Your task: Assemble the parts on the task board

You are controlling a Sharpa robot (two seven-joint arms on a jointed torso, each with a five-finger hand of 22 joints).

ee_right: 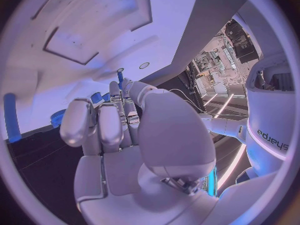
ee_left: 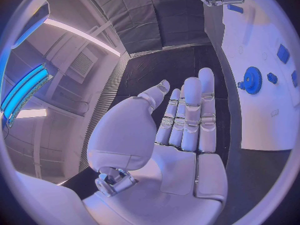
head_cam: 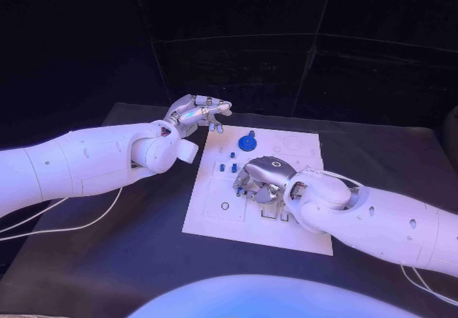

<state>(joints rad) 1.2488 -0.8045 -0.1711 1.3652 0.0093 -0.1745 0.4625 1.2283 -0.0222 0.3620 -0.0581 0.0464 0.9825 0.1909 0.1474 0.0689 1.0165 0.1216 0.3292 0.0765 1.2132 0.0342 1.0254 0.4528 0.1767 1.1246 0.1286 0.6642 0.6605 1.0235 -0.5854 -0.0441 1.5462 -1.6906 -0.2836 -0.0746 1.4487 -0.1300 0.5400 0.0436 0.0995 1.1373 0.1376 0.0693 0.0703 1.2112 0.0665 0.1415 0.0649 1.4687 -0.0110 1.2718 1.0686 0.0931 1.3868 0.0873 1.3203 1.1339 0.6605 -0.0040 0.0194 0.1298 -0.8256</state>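
One word can be read, seen mirrored or turned

In the right wrist view, dark lettering that looks like "sharpa" stands on the robot's white body at about four o'clock of the circle, running along its curved shell and appearing upside down. The task board carries only faint outlines and marks in the head view, too small to read as letters or numbers.

Lab: black-draped test table, ceiling strip lights, cluttered shelving.
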